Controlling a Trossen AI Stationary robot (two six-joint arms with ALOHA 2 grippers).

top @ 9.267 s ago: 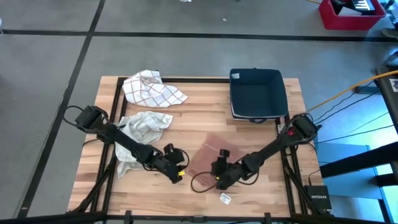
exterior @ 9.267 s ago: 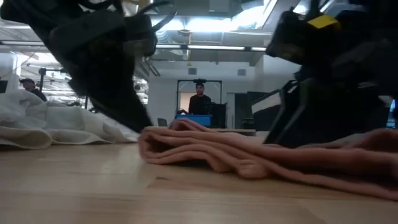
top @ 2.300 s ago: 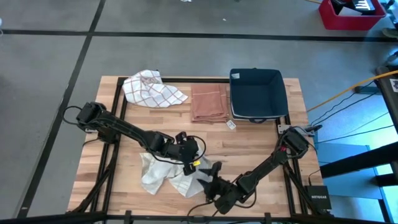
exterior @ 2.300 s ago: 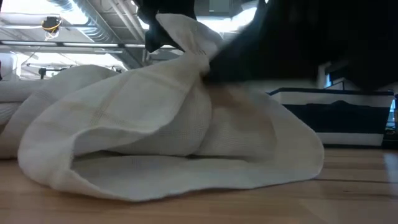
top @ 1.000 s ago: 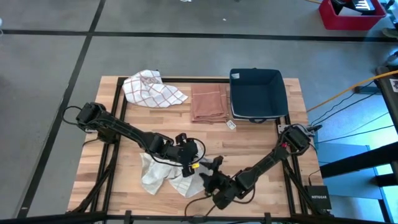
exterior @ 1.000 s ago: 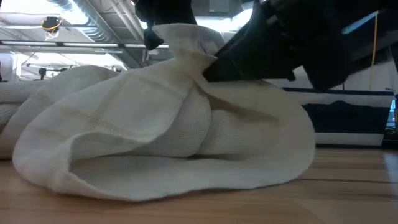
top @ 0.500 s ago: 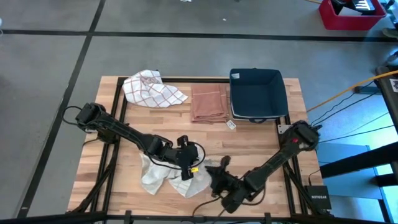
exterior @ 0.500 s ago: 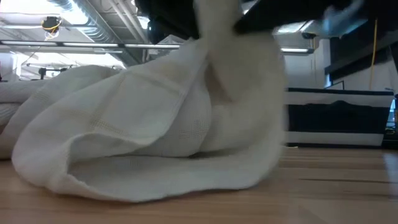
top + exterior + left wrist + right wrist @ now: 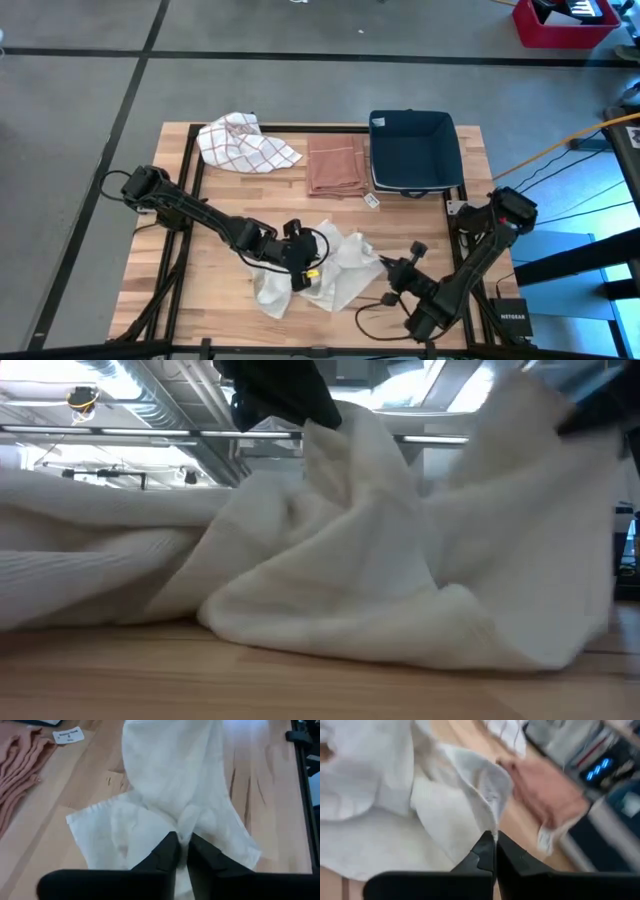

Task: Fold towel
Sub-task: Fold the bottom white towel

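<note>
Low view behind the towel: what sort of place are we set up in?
Probably an industrial lab or workshop: exposed ceiling ducts and strip lights overhead, grey concrete floor with dark lines around the butcher-block wooden table.

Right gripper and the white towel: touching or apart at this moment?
Touching. In the right wrist view the right gripper is shut on an edge of the white towel.

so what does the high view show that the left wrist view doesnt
Only the high view shows the whole table, the checked towel, the whole navy bin and the right gripper pinching the white towel's far corner. Only the left wrist view shows close up the left gripper shut on a fold of that towel. Both show the white towel, the folded pink towel and the small paper tag.
</note>
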